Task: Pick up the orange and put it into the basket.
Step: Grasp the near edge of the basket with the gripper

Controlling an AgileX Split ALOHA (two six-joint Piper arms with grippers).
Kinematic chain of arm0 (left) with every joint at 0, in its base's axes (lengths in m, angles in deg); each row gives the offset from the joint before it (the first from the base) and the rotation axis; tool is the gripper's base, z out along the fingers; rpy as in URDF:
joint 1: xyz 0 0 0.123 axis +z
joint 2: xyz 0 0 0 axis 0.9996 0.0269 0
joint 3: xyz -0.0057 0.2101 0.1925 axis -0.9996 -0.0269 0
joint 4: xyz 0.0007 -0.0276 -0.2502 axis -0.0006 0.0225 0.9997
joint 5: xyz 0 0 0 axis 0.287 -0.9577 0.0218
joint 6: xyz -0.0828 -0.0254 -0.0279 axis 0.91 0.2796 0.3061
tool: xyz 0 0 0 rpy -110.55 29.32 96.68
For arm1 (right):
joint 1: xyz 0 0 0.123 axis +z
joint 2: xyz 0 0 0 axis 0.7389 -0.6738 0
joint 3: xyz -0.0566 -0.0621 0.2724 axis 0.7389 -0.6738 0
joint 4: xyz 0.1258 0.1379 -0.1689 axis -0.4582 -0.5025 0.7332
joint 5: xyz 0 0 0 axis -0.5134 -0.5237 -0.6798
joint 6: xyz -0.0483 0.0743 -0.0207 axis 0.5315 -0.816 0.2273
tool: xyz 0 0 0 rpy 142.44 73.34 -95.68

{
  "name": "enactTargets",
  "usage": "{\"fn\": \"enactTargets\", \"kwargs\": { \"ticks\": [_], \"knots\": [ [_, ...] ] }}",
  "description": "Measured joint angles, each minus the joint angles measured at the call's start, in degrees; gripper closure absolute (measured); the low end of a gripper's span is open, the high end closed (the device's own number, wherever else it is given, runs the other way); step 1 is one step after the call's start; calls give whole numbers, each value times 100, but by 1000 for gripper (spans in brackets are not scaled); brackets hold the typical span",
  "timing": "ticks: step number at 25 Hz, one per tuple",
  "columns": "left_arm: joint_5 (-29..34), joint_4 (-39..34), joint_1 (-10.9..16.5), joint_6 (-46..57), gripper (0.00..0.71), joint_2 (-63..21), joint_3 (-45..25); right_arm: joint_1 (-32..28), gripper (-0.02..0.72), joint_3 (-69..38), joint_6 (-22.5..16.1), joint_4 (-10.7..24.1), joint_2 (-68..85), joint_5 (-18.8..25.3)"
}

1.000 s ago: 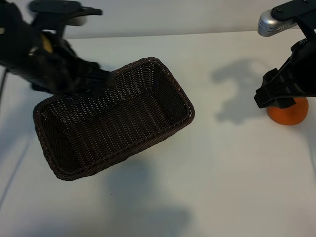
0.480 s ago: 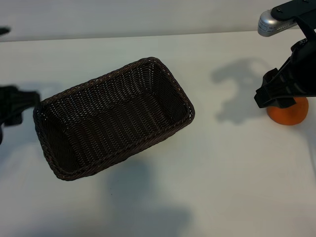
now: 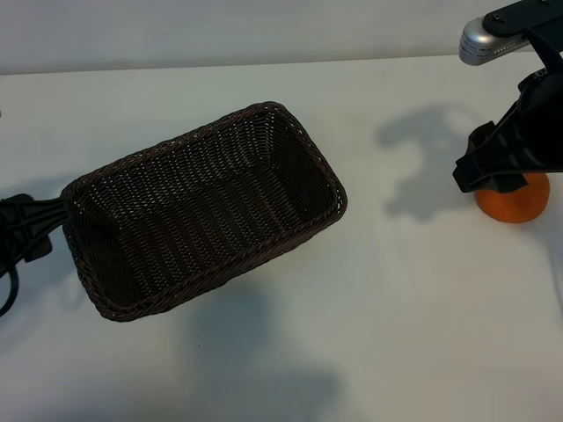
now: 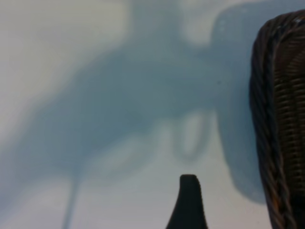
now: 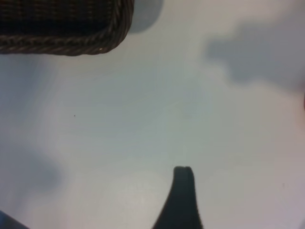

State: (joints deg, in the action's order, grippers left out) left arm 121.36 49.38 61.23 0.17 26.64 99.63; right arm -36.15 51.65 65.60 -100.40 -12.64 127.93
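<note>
The dark woven basket (image 3: 202,211) lies at an angle, left of the table's middle, with nothing in it. The orange (image 3: 515,204) rests on the table at the far right, its top covered by my right gripper (image 3: 497,167), which hangs over it, open and holding nothing. In the right wrist view one dark finger (image 5: 183,198) shows over bare table, with the basket's rim (image 5: 62,45) farther off. My left gripper (image 3: 26,230) hangs well above the table at the left edge, just outside the basket's left end, open and holding nothing. Its finger (image 4: 189,202) shows beside the basket's wall (image 4: 279,119).
The white table (image 3: 396,334) stretches bare between basket and orange and along the front. A silver cylinder (image 3: 482,40) on the right arm sticks out at the top right. Both arms cast shadows on the table.
My left arm has swung off the basket's far left rim and moved sideways to hang above the table's left edge beside the basket. The right arm, the orange and the basket have stayed put.
</note>
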Motion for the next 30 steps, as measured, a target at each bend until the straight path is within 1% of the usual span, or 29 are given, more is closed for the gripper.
{"fn": "enactTargets", "kwargs": {
  "ticks": [3,8,14,17,20,27,30],
  "knots": [
    [-161,12,147,58,118,171,0,0,110,0,0,0,0,0],
    [-496,267,554,-192,118,465,-10,0,110,0,0,0,0,0],
    [-1276,707,989,-474,118,621,-278,0,110,0,0,0,0,0],
    [-1433,747,1051,-561,118,711,-351,0,110,0,0,-12,0,5],
    [-1634,747,1056,-581,118,907,-351,0,110,0,0,-28,0,7],
    [-2186,942,1062,-613,118,1554,-351,0,110,0,0,-40,0,7],
    [-2246,977,1062,-615,118,1728,-361,0,110,0,0,-45,0,7]
  ]
}}
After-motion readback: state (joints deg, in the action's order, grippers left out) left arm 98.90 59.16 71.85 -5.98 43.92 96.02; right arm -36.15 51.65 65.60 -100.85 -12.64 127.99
